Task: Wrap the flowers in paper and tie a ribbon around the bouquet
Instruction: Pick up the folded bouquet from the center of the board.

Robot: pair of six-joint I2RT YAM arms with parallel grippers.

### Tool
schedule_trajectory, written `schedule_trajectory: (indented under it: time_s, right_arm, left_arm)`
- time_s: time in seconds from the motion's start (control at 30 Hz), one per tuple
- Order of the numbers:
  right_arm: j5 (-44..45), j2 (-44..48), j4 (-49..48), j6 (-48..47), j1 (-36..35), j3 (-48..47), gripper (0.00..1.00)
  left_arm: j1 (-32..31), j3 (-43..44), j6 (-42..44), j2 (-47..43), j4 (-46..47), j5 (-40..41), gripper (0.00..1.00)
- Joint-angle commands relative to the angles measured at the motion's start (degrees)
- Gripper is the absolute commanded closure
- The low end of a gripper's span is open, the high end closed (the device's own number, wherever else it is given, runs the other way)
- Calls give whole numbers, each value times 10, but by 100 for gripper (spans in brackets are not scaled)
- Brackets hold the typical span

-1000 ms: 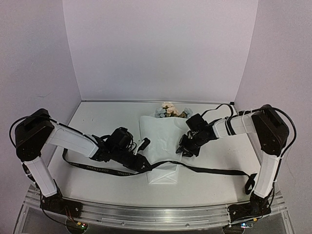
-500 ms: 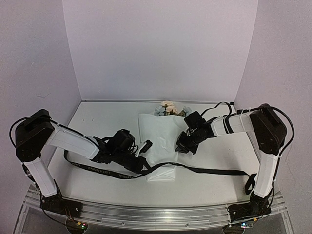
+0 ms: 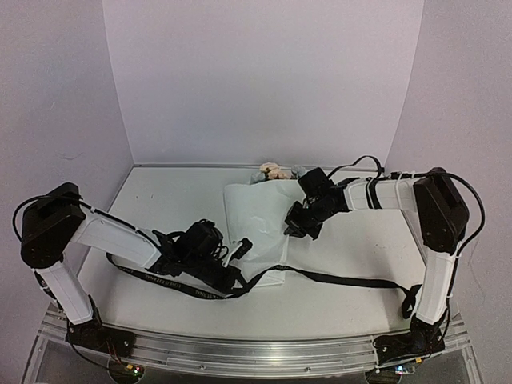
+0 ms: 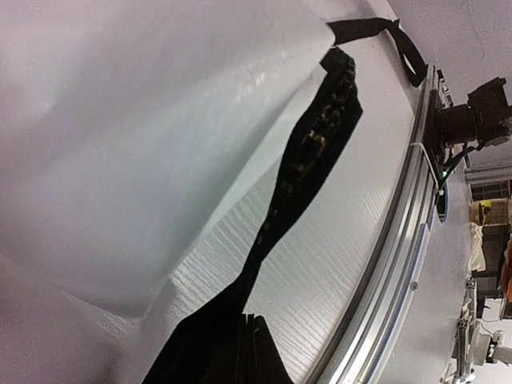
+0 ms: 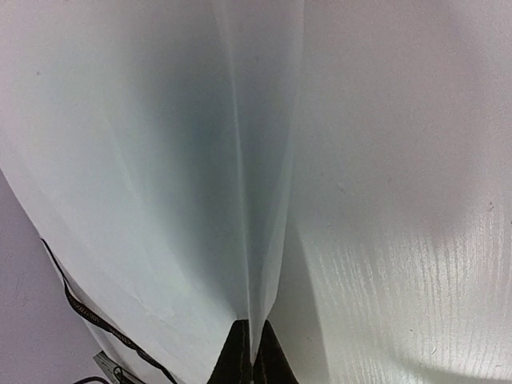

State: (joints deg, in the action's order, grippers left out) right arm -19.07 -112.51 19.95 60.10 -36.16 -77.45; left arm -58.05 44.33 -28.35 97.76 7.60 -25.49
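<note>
flowers (image 3: pixel 274 170) lie near-to-far, blooms at the far end; left gripper (image 3: pixel 232 278) clamped on ribbon (image 3: pixel 344 279); right gripper (image 3: pixel 294 230) pinching the paper (image 3: pixel 256 220) edge

High rear overview, both wrist views close, sharing the paper (image 3: pixel 256 224)

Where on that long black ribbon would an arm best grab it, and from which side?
Probably the stretch of the ribbon right of the paper: it lies flat and alone on the table, so come straight down from above and pinch across its narrow width.
</note>
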Motion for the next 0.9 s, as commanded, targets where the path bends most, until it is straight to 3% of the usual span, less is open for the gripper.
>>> schedule_trajectory:
  time_s: [0.0, 0.37, 0.67, 0.77, 0.87]
  right_arm:
    - [19, -8, 37, 2, -4, -38, 100]
    - [45, -8, 98, -4, -3, -77, 100]
    - [43, -21, 99, 0, -4, -87, 100]
    - [43, -18, 100, 0, -4, -83, 100]
    - [44, -16, 99, -2, -3, -79, 100]
  left_arm:
    - [-12, -18, 2, -25, 21, -8, 100]
    - [-34, -32, 6, -21, 47, -25, 100]
    - [-38, -60, -1, -68, 49, 17, 98]
    - [-38, -75, -7, -123, 46, 93, 73]
    - [-38, -70, 5, -151, 13, 166, 55]
